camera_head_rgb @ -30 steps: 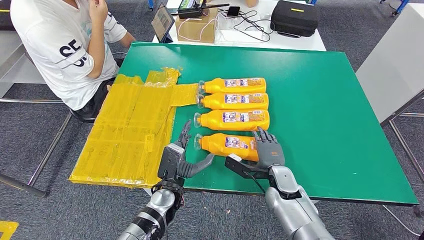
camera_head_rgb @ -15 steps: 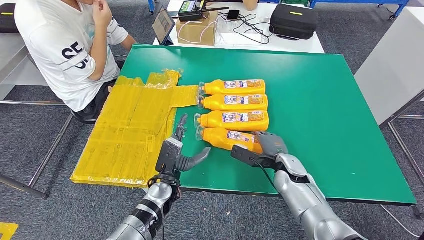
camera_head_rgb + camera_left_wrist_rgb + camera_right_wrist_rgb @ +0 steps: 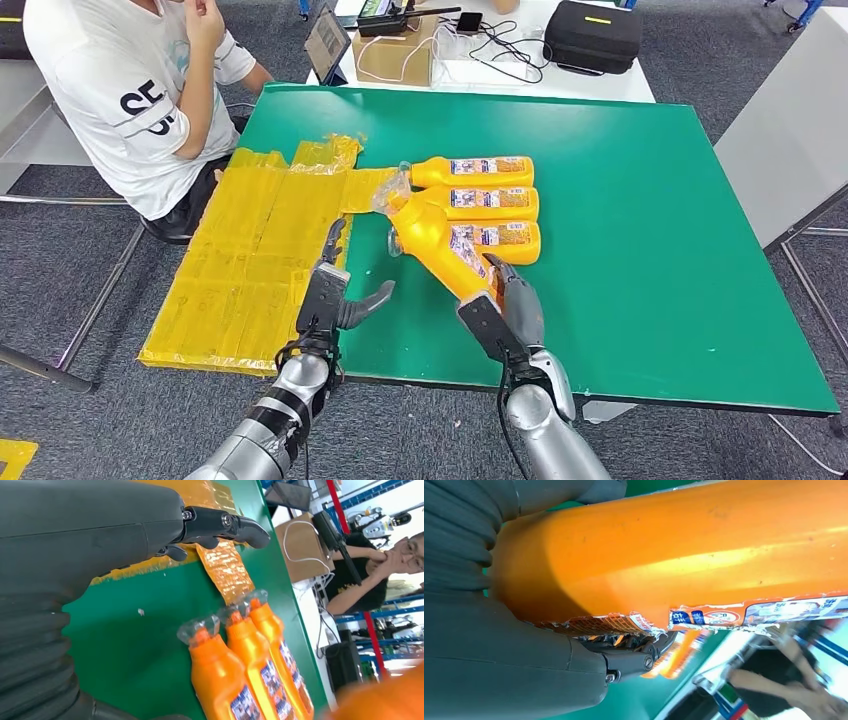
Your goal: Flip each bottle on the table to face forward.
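My right robot hand [image 3: 512,305] grips the fourth bottle [image 3: 440,245] by its base, tilted off the green surface [image 3: 640,200] at frame centre, mid-flip, my left robot hand [image 3: 335,295] open, three bottles [image 3: 485,203] apparently label-up behind.

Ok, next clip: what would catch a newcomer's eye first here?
The raised orange bottle, tilted in the right hand above the near side of the green table. Beyond it, three more bottles lie side by side, caps towards a crumpled yellow sheet draped over the table's left edge. The left hand hovers with fingers apart, holding nothing.
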`<state>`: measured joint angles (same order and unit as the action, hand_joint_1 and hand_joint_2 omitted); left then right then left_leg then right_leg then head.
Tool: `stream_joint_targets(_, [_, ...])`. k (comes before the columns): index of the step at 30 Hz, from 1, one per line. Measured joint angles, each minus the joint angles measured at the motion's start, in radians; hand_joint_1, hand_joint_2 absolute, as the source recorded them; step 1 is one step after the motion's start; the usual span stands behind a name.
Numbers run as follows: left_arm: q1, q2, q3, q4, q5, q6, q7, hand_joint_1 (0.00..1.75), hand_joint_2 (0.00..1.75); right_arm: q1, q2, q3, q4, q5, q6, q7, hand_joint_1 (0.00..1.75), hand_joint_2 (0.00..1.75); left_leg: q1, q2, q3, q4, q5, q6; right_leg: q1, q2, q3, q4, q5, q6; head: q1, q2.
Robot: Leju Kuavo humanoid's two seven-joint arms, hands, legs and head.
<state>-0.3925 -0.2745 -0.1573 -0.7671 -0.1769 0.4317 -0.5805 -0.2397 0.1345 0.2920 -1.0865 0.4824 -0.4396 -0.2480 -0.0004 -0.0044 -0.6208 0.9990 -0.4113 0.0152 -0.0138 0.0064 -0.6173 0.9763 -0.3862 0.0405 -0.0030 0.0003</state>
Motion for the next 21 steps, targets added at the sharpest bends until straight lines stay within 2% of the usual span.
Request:
stream_joint_targets(7, [-0.002,0.013,0.013,0.0,0.004,-0.011,0.007,0.0,1.75,0.031,0.034,-0.001,-0.069,-0.026,-0.005,-0.019,1.75,1.75,0.0,0.0,-0.001,0.0,0.0,0.0,0.0,0.0,-0.001,0.0,0.0,0.0,0.0,0.0])
stream_joint_targets(9, [-0.002,0.015,0.014,-0.004,0.03,-0.071,0.022,0.0,1.75,0.028,0.038,-0.001,-0.069,-0.036,0.002,-0.021,1.75,1.75,0.0,0.0,-0.002,0.0,0.0,0.0,0.0,0.0,-0.001,0.0,0.0,0.0,0.0,0.0])
stream_joint_targets(14, [0.0,0.015,0.012,-0.022,0.178,-0.34,0.086,0.0,1.75,-0.013,0.055,0.005,-0.016,-0.072,0.032,-0.048,1.75,1.75,0.0,0.0,-0.002,0.0,0.0,0.0,0.0,0.0,-0.002,0.0,0.0,0.0,0.0,0.0])
stream_joint_targets(16, [0.001,0.015,0.006,-0.033,0.232,-0.42,0.105,0.0,1.75,-0.037,0.063,0.015,0.02,-0.081,0.039,-0.06,1.75,1.75,0.0,0.0,-0.002,0.0,0.0,0.0,0.0,0.0,-0.002,0.0,0.0,0.0,0.0,0.0])
stream_joint_targets(18, [0.003,0.016,-0.003,-0.046,0.265,-0.465,0.118,0.0,1.75,-0.057,0.07,0.026,0.055,-0.086,0.043,-0.068,1.75,1.75,0.0,0.0,-0.002,0.0,0.0,0.0,0.0,0.0,-0.002,0.0,0.0,0.0,0.0,0.0])
stream_joint_targets(21, [0.004,0.016,-0.011,-0.061,0.28,-0.484,0.125,0.0,1.75,-0.074,0.077,0.035,0.09,-0.088,0.044,-0.072,1.75,1.75,0.0,0.0,-0.002,0.0,0.0,0.0,0.0,0.0,-0.002,0.0,0.0,0.0,0.0,0.0])
